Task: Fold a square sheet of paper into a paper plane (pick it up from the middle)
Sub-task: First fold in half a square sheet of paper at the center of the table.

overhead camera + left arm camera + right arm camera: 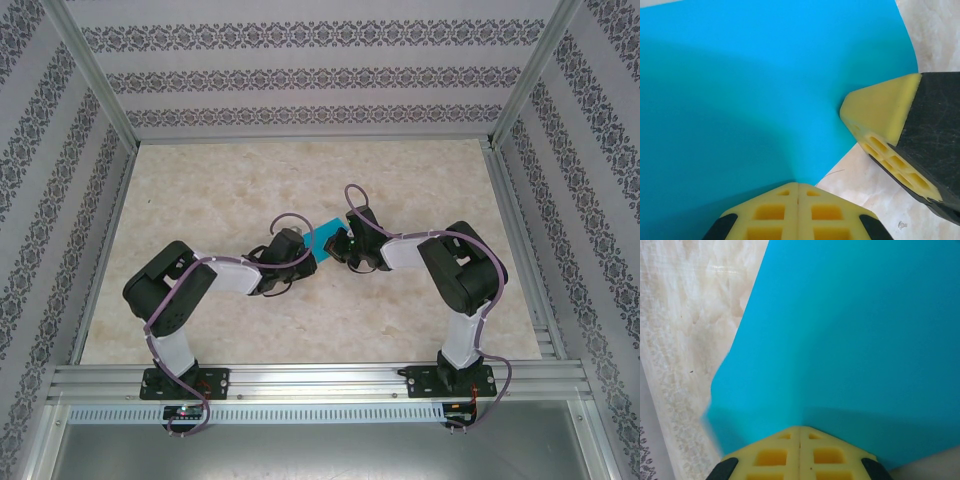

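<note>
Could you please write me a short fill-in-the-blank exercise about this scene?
1. The square sheet of paper is ____ in colour.
2. The left tool and the right tool are both ____ on the sheet.
3. Seen from above, the sheet is ____ the two tools.
Missing words: blue; shut; between.

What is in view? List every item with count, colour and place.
square sheet of paper: one, cyan-blue, mid-table, under the shut tips of both grippers
table: one, beige marble pattern, under the arms
walls: three, white with dark ornamental stripes, left, far and right sides
rail: one, silver metal, near edge, carrying both bases
left gripper: one, yellow pads, shut on the sheet
right gripper: one, yellow pads, shut on the sheet
arms: two, black and white with purple cables, reaching inward
</note>
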You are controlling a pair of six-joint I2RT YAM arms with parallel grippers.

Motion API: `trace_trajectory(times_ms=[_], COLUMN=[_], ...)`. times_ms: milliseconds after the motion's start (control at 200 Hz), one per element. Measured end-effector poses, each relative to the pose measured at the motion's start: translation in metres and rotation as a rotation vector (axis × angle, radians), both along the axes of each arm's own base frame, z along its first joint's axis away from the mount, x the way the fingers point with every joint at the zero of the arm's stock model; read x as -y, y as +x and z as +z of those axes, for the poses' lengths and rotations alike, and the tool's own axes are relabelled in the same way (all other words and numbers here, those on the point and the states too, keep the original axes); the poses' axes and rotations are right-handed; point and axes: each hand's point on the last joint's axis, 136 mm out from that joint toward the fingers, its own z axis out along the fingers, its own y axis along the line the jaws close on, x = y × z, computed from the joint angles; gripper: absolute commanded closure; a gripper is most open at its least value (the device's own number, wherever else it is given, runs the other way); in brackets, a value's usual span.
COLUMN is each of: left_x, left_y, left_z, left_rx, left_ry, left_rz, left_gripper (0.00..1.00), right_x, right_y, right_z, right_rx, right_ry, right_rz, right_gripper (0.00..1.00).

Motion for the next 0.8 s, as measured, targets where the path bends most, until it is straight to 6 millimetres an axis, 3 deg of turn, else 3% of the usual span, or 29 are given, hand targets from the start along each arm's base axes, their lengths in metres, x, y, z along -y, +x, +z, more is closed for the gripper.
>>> trace_trajectory(times_ms=[225, 624, 799], left_x=[-0.025, -0.049, -0.055], left_y=[-0.002, -0.013, -0.015], left_z=[-0.001, 0.0, 0.025], left_rx=[0.008, -0.042, -0.019], left_ry=[0.018, 0.069, 0.059], left_rz=[0.052, 0.129, 0.124], left_gripper=[1.0, 1.0, 1.0], right_x=[0.0, 0.001, 0.0], right_y=[0.0, 0.0, 0.0], right_z=[0.0, 0.0, 0.0], right_rx=[-0.013, -0.019, -0.012], right_ry=[-0.014, -0.019, -0.023], right_rz=[0.001, 0.001, 0.009], right_gripper=[1.0, 1.0, 1.0])
